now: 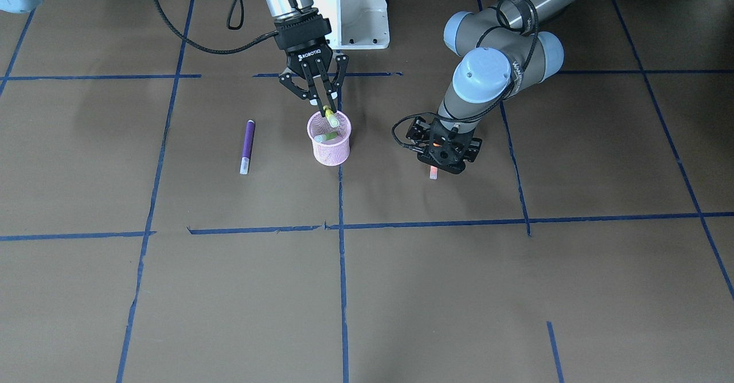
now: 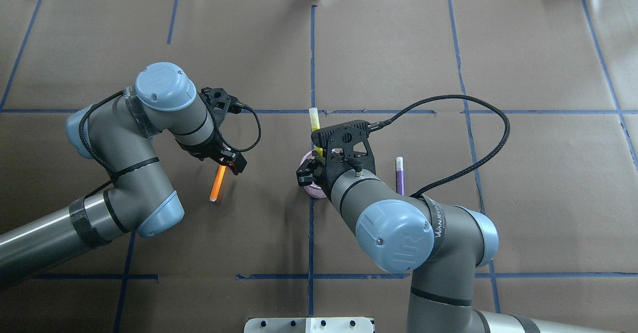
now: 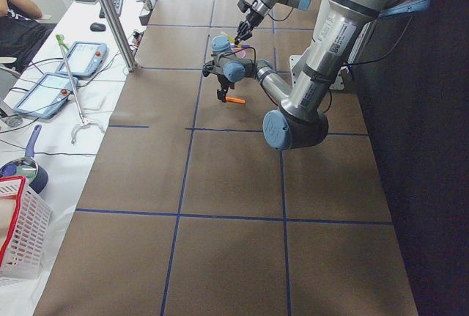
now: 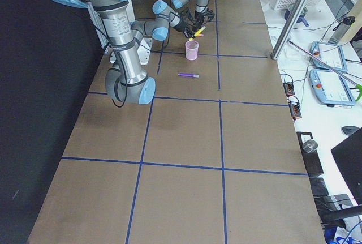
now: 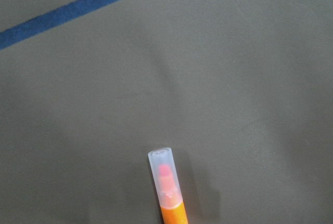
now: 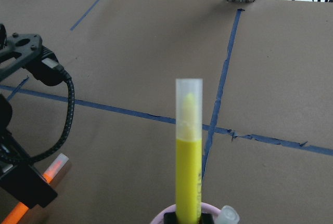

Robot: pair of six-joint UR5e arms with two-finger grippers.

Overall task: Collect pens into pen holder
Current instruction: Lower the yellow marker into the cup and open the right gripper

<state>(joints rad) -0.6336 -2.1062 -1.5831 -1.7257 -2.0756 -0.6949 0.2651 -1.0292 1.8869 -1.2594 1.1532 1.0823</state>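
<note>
The right claw (image 1: 323, 103) is pinched onto a yellow pen (image 1: 330, 116) and holds it tilted just over the mouth of the pink holder (image 1: 331, 152). A second pen (image 1: 323, 137) rests inside. The purple pen (image 1: 247, 145) lies on the worktop (image 1: 401, 291) to the holder's right. Well to its left, the left claw (image 2: 228, 163) sits over the orange pen (image 2: 217, 182). That claw does not grip it.

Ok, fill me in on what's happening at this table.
The right hand grips a yellow pen over the pink holder, which already has one pen in it. The left hand is down at the orange pen; it has not gripped it. The purple pen lies on the table.
</note>
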